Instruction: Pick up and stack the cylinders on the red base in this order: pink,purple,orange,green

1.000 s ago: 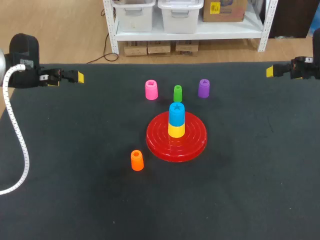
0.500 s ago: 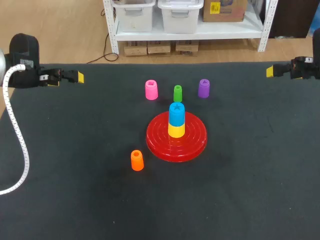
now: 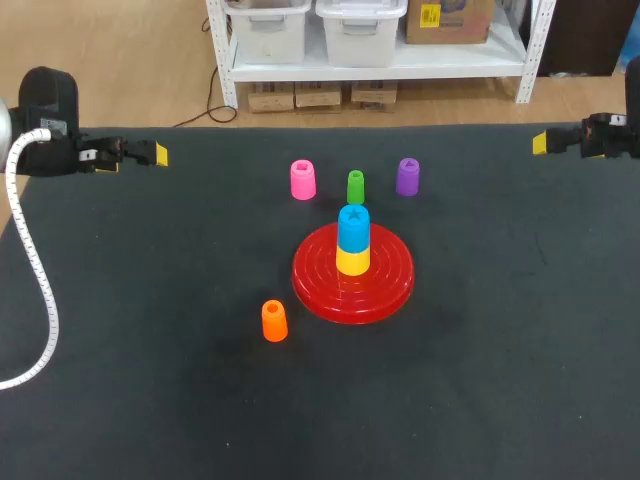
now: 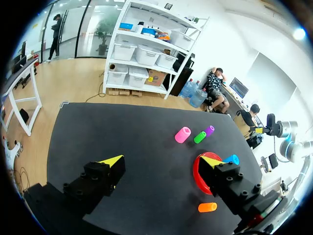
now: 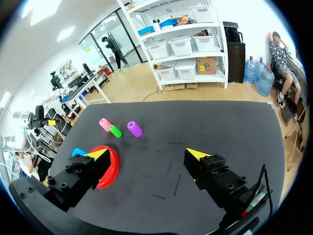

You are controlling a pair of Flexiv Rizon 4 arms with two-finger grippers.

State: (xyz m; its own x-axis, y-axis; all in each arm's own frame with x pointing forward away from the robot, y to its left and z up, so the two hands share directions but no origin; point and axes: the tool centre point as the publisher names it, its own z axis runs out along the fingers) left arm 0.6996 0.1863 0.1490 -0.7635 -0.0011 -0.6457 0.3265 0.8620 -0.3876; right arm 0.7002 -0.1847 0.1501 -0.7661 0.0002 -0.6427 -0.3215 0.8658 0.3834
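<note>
The red base (image 3: 385, 285) sits mid-table with a yellow cylinder (image 3: 352, 261) and a blue one (image 3: 352, 228) stacked on its peg. Behind it stand the pink cylinder (image 3: 302, 180), green cylinder (image 3: 355, 187) and purple cylinder (image 3: 407, 176). The orange cylinder (image 3: 274, 321) stands to the base's front left. My left gripper (image 3: 158, 155) hovers at the far left edge, open and empty (image 4: 161, 160). At the far right edge my right gripper (image 3: 541, 143) is likewise open and empty (image 5: 146, 153), far from the pink cylinder (image 5: 104, 124).
A white corrugated cable (image 3: 40, 290) from my left arm loops over the table's left edge. The black mat (image 3: 500, 330) is bare to the right of the base and along the front.
</note>
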